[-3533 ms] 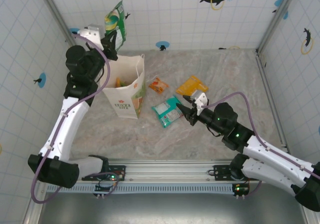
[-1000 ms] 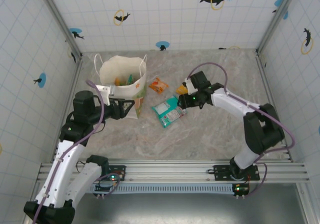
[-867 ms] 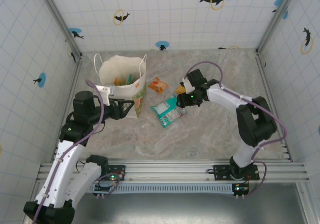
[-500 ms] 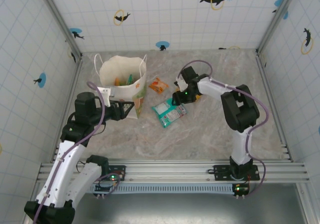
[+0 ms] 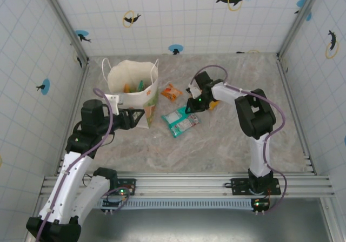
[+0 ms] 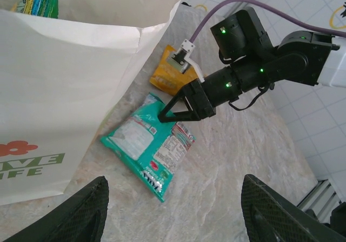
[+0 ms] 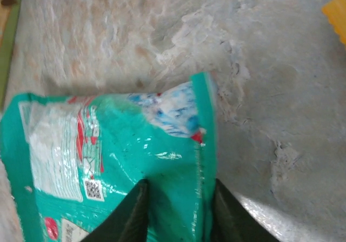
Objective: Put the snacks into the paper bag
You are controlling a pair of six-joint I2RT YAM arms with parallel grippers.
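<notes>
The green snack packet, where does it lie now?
In the top view the green snack packet lies mid-table, just right of the paper bag, its corner between the right pincer fingers.

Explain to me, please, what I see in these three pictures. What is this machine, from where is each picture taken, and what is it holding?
These are two robot arms bolted to the near edge of a marble-look table, each ending in a two-finger pincer. One picture comes from a fixed camera overhead. The other two come from small cameras on each wrist.

A white paper bag stands on the left, with some packets already inside. On the table lie a green snack packet, a small orange packet and a yellow-orange packet.

The right pincer is closing on one edge of the green packet; its wrist camera shows both fingers against that edge. The left pincer stands open by the bag, holding nothing.
</notes>
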